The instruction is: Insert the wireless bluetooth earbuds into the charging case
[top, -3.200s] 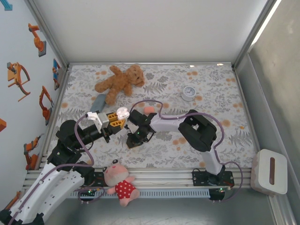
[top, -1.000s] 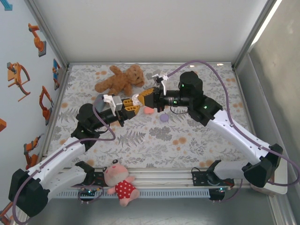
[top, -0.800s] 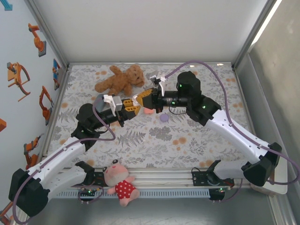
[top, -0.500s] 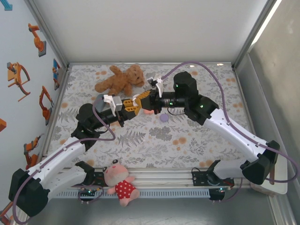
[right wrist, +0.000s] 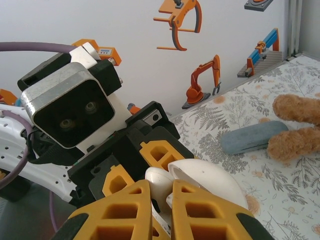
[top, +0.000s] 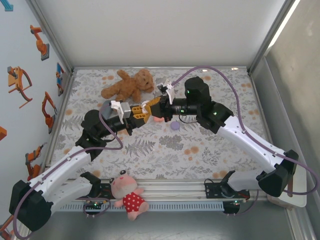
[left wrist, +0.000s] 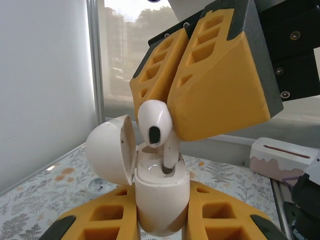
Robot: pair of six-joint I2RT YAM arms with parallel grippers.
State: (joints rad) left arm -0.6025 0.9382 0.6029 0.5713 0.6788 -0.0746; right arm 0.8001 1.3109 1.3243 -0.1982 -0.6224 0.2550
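The left end effector (left wrist: 161, 221) clamps the open white charging case (left wrist: 160, 192) above the desk (top: 200, 150). The right end effector (right wrist: 160, 194) pinches a white earbud (left wrist: 154, 120), its stem tip just inside the socket. The bud sits tilted, so pushing could jam the stem on the rim, or it could slip out and drop.

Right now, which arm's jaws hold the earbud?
The right gripper: its jaws pinch the white earbud over the open case, which the left gripper holds.
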